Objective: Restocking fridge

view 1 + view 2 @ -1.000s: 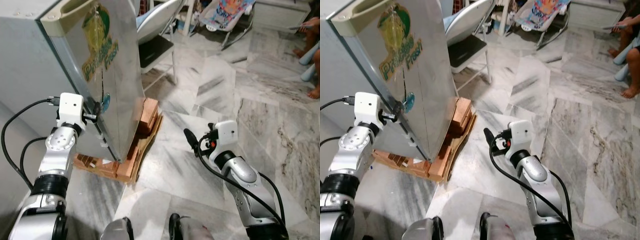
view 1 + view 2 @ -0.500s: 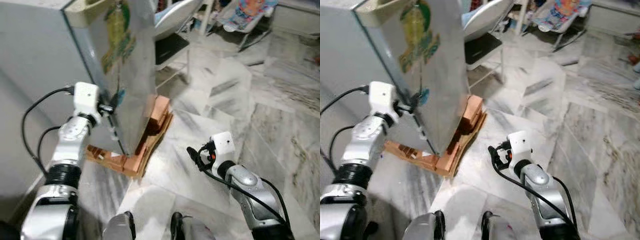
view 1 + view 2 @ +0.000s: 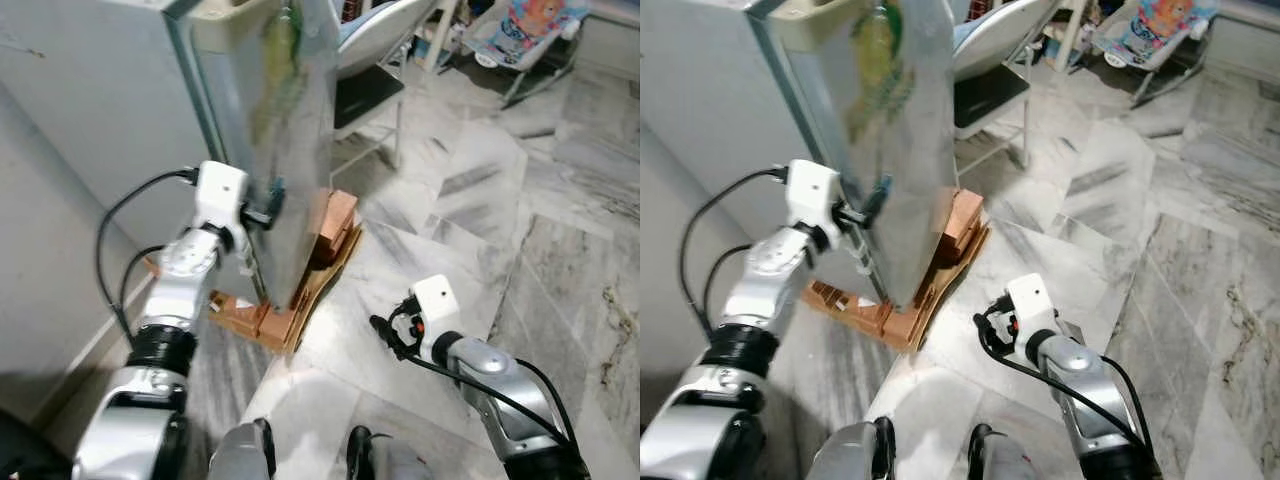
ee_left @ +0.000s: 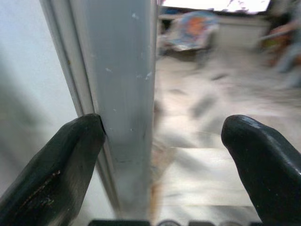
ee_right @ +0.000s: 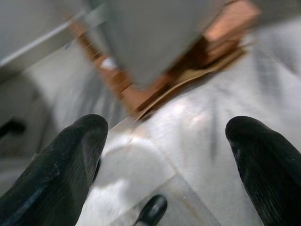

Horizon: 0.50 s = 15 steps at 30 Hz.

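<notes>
Currently the left gripper (image 4: 160, 155) is held spread wide around the front edge of the fridge door (image 4: 120, 94), one finger (image 4: 56, 165) touching it. That silver fridge (image 3: 855, 130) is raised on wooden blocks (image 3: 940, 260) over marble floor (image 3: 1120, 230). Right gripper (image 5: 164, 165) is splayed, grasping nothing, low above floor.

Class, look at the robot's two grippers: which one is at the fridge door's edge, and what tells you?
The left gripper: its open fingers straddle the fridge door edge. The right gripper hangs over the marble floor, apart from the fridge.
</notes>
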Tool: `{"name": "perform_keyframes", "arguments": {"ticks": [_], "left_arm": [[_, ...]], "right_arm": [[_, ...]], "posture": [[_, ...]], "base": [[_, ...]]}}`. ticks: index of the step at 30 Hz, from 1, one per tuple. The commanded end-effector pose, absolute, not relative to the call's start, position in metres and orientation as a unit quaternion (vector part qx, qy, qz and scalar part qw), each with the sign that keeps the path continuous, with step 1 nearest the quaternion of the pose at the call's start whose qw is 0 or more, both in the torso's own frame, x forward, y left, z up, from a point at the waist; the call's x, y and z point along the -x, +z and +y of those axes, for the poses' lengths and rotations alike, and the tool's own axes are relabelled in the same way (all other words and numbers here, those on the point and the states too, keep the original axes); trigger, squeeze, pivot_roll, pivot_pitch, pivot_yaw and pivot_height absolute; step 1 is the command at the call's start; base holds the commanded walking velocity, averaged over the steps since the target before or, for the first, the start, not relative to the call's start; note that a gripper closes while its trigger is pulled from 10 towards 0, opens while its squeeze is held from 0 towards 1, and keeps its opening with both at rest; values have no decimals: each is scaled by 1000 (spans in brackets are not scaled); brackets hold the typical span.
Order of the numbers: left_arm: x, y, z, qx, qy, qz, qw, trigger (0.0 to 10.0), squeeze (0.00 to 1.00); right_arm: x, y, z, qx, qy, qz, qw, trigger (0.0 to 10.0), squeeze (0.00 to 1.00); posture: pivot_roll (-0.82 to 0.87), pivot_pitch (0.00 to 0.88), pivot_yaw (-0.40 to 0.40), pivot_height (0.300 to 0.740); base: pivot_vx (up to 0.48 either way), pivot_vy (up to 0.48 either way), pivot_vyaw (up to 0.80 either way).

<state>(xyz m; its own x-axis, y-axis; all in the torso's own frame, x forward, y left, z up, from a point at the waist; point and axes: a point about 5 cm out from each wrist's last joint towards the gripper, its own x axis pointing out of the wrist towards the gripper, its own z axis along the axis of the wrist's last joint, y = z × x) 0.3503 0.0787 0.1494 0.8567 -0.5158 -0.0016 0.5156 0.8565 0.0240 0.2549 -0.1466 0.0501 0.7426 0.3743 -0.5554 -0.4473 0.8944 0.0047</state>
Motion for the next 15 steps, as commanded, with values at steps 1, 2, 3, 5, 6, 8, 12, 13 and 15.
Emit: {"name": "perform_keyframes", "arguments": {"ticks": [1, 2, 3, 5, 6, 8, 12, 13, 15], "left_arm": [[-324, 182, 4, 2, -421, -58, 905, 10000, 0], [-324, 182, 4, 2, -421, -58, 905, 10000, 0], [-312, 188, -14, 8, -457, -69, 887, 10000, 0], [-301, 196, -34, 10, -489, -85, 868, 10000, 0], [-302, 197, -35, 7, -489, -88, 868, 10000, 0], [-321, 198, -15, 7, -441, -90, 893, 10000, 0], [-335, 200, 10, 10, -390, -91, 916, 10000, 0], [-337, 201, 19, 14, -376, -88, 923, 10000, 0], [-339, 196, 37, -1, -351, -82, 933, 10000, 0]], "right_arm": [[-250, 44, -141, 73, 244, 301, 919, 10000, 0], [-250, 44, -141, 73, 244, 301, 919, 10000, 0], [-250, 44, -140, 74, 249, 303, 917, 10000, 0], [-250, 44, -138, 69, 257, 308, 914, 10000, 0], [-251, 44, -137, 69, 259, 308, 913, 10000, 0], [-249, 46, -136, 74, 270, 299, 912, 10000, 0], [-249, 47, -137, 66, 265, 294, 916, 10000, 0], [-250, 47, -138, 60, 258, 293, 919, 10000, 0], [-255, 51, -140, 48, 244, 284, 926, 10000, 0]], "posture": [[-13, 133, -2, 740], [-13, 133, -2, 740], [-17, 127, -1, 740], [-26, 123, 1, 740], [-30, 122, 3, 740], [-31, 121, 6, 740], [-23, 123, 13, 740], [-23, 123, 13, 740], [-23, 123, 13, 740]], "base": [[0, 0, 0], [0, 0, 0], [0, 0, 0], [0, 0, 0], [0, 0, 0], [0, 0, 0], [0, 0, 0], [0, 0, 0], [0, 0, 0]]}}
